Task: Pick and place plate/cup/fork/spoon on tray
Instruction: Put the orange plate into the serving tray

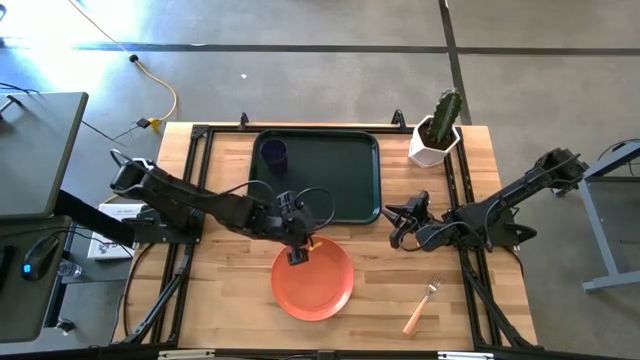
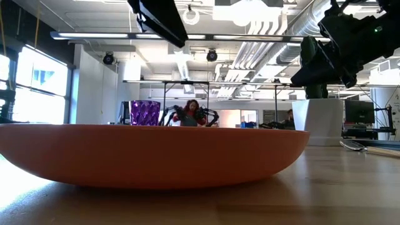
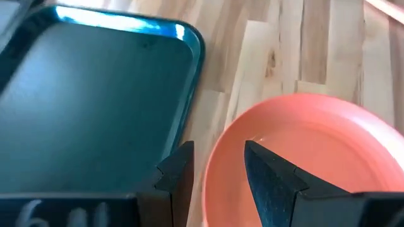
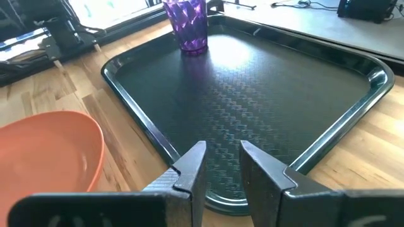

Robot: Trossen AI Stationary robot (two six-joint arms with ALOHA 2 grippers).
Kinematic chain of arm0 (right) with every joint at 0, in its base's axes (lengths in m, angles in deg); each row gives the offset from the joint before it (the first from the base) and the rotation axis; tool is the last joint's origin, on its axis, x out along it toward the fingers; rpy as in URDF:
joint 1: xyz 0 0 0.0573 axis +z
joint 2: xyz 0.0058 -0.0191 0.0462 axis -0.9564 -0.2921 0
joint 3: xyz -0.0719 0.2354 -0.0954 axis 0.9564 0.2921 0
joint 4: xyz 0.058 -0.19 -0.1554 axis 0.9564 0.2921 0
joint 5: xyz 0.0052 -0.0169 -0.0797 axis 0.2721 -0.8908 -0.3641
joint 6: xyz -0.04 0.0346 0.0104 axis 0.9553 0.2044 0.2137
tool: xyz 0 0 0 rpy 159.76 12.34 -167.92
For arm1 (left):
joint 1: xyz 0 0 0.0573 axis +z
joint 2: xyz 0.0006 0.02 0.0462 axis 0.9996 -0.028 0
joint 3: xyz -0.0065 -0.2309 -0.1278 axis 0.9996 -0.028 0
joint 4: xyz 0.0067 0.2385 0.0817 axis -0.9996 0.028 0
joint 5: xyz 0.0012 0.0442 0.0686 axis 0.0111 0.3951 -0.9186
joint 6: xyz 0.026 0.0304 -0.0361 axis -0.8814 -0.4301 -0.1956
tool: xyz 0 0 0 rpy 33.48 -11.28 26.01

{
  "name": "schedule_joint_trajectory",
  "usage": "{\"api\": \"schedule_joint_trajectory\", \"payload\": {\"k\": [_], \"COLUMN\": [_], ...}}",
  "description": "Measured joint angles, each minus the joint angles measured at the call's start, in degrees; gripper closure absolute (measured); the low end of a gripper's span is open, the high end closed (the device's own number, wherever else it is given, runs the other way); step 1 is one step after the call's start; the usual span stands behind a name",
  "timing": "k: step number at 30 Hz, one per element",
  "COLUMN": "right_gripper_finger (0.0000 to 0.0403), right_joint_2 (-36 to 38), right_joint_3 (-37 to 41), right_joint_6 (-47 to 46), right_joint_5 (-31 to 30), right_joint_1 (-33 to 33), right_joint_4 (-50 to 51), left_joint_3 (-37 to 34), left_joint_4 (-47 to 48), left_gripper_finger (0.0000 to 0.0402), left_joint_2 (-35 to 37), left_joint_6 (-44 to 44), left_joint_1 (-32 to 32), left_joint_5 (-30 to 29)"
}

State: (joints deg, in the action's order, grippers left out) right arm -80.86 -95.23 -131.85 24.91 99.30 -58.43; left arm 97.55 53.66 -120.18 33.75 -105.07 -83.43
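Observation:
The orange-red plate (image 1: pixel 313 280) lies flat on the table, near of the dark green tray (image 1: pixel 340 185). The purple cup (image 1: pixel 274 153) stands upright in the tray's far left corner. The fork (image 1: pixel 422 305) lies on the table to the right of the plate. The spoon is not in view. My left gripper (image 3: pixel 216 151) is open over the plate's far left rim (image 3: pixel 218 157), one finger outside the rim and one over the plate's inside. My right gripper (image 4: pixel 221 161) is open and empty, just off the tray's near right corner (image 4: pixel 208 202).
A white pot with a cactus (image 1: pixel 437 130) stands at the table's far right corner. Black frame rails run along the table's left and right sides (image 1: pixel 470 200). Bare wood lies between the plate and the fork.

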Motion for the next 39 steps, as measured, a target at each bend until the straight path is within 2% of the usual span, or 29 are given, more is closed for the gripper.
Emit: {"api": "schedule_joint_trajectory", "payload": {"k": [3,10,16,24,34,39], "right_gripper_finger": [0.032,0.032,0.032,0.032,0.032,0.032], "right_joint_2": [0.0,0.0,0.0,0.0,0.0,0.0], "right_joint_3": [0.0,0.0,0.0,0.0,0.0,0.0], "right_joint_6": [0.0,0.2,-0.2,0.0,-0.1,0.0], "right_joint_5": [-0.2,-0.7,-0.4,-0.7,-0.2,-0.2], "right_joint_1": [0.0,0.0,0.0,0.0,0.0,0.0], "right_joint_4": [0.1,0.5,0.5,0.4,0.6,0.8], "left_joint_3": [0.0,0.0,-0.1,0.0,0.0,0.0], "left_joint_4": [-0.2,0.4,2.9,8.2,10.3,10.4], "left_gripper_finger": [0.0273,0.0273,0.0273,0.026,0.0216,0.022], "left_joint_2": [-2.6,-11.2,-15.4,-14.4,-15.4,-15.4], "left_joint_6": [1.0,0.7,2.9,5.6,3.2,3.1], "left_joint_1": [-0.7,-2.0,-2.1,0.3,6.5,8.2], "left_joint_5": [3.2,16.1,15.0,9.8,10.2,14.6]}}
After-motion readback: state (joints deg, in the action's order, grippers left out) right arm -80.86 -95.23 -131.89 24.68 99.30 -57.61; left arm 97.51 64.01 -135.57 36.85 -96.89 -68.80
